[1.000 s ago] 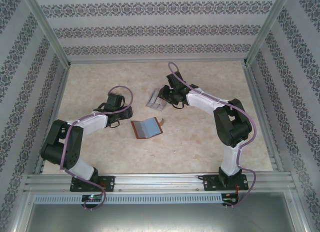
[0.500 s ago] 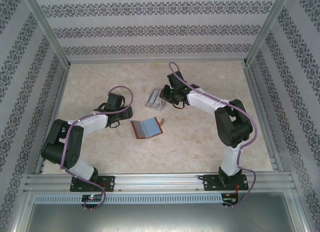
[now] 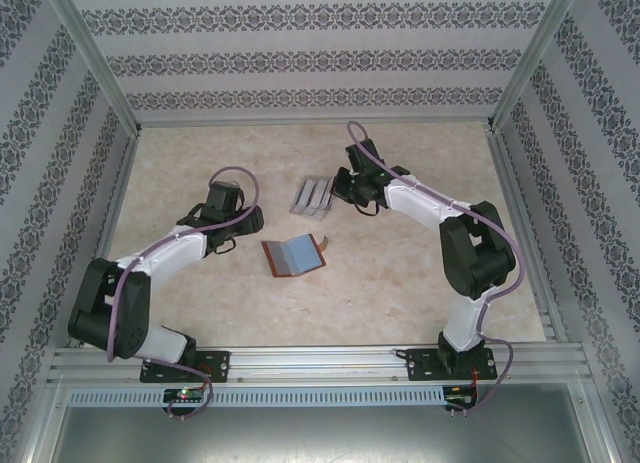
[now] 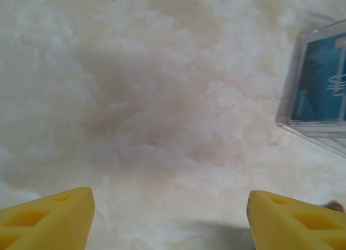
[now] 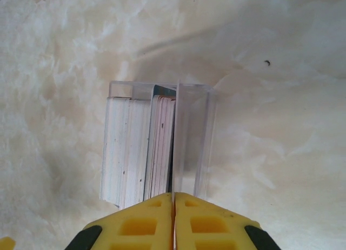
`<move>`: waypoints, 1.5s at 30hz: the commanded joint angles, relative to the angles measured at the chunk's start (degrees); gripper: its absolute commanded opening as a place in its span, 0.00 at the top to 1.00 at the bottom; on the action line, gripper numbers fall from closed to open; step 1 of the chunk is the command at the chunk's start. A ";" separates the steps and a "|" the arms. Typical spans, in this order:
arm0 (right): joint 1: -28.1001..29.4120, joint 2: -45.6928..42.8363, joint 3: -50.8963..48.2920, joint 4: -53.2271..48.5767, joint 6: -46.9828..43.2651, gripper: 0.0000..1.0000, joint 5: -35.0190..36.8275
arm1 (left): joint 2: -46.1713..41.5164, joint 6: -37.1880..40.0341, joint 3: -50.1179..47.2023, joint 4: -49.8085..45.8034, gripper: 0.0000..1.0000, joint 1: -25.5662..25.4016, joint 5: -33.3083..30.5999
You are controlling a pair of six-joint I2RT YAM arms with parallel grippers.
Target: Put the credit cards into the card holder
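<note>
The credit cards [image 5: 157, 147] stand on edge in a clear plastic box [image 3: 312, 196] at mid-table. My right gripper [image 5: 174, 198] hangs just over the box's near end, at its right side [image 3: 345, 188]. It is shut, and a thin card edge [image 5: 177, 126] runs out from between its yellow pads. The card holder [image 3: 295, 254] lies open on the table, brown outside and grey-blue inside, in front of the box. My left gripper [image 4: 170, 217] is open over bare table, left of the holder [image 3: 238, 228]. The box with a blue card face [image 4: 319, 82] lies to that gripper's right.
The marble-patterned tabletop [image 3: 400, 273] is fenced by patterned walls and aluminium posts [image 3: 95, 58]. A metal rail [image 3: 320, 361] runs along the near edge, where both arm bases are bolted.
My right gripper has closed at the box and its arm has shifted slightly back and right. The left arm has risen a little; its gripper stays open.
</note>
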 commanded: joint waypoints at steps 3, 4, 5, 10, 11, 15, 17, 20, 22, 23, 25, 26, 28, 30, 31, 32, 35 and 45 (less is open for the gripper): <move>0.13 -2.97 -1.24 0.32 -2.53 0.89 -0.96 | -4.44 -3.30 3.15 -10.53 0.25 0.79 7.13; 0.05 -3.07 -1.47 0.52 -2.79 0.89 -1.17 | -5.08 -3.80 3.01 -11.24 0.25 0.73 9.60; -0.04 -3.31 -1.81 0.59 -2.98 0.89 -1.55 | -5.61 -4.33 2.85 -11.90 0.25 0.76 12.67; 0.02 -7.79 -6.60 2.93 -9.98 0.93 -3.89 | -4.92 -3.83 5.26 -20.25 0.27 0.72 18.16; 0.15 -9.51 -8.11 3.29 -12.67 0.93 -3.66 | -4.30 -2.83 6.52 -22.87 0.28 0.78 18.20; 0.04 -15.57 -13.59 3.82 -19.38 0.92 -3.30 | -2.36 -1.56 8.56 -26.16 0.43 0.78 24.31; 0.11 -18.56 -16.33 4.88 -22.38 0.92 -5.80 | -1.71 -2.40 7.70 -24.63 0.52 0.70 28.87; 0.95 -21.96 -19.95 5.13 -25.17 0.93 -8.11 | -1.35 -3.95 5.34 -21.64 0.59 0.39 31.36; 1.89 -23.37 -22.07 5.72 -26.40 0.93 -11.14 | -0.62 -4.30 4.25 -20.62 0.63 0.19 31.54; 2.43 -23.38 -22.91 6.05 -26.67 0.93 -13.43 | -0.11 -4.50 3.92 -20.30 0.65 0.11 31.63; 3.61 -22.33 -23.64 6.34 -27.03 0.93 -18.09 | 0.81 -4.67 3.52 -19.46 0.68 -0.05 31.84; 4.19 -21.21 -23.97 6.89 -27.06 0.93 -20.59 | 1.22 -4.81 3.25 -19.04 0.69 -0.12 31.79; 5.42 -18.82 -23.73 7.82 -26.43 0.93 -24.60 | 1.93 -4.94 2.79 -18.46 0.74 -0.15 31.44; 6.34 -16.13 -23.36 9.53 -24.63 0.94 -27.95 | 2.73 -4.78 2.42 -18.45 0.79 -0.20 30.15; 6.41 -14.84 -23.28 10.59 -23.88 0.94 -29.61 | 3.08 -4.60 2.23 -18.54 0.80 -0.21 29.47; 6.46 -13.33 -23.19 11.63 -22.98 0.94 -31.37 | 3.69 -4.57 1.98 -18.64 0.82 -0.17 28.66; 6.46 -8.93 -22.16 12.57 -21.72 0.94 -34.60 | 5.72 -4.91 1.25 -17.18 0.88 -0.23 28.07; 6.41 -0.50 -20.00 13.26 -20.87 0.95 -39.00 | 9.34 -3.99 1.80 -16.51 0.98 -0.10 24.39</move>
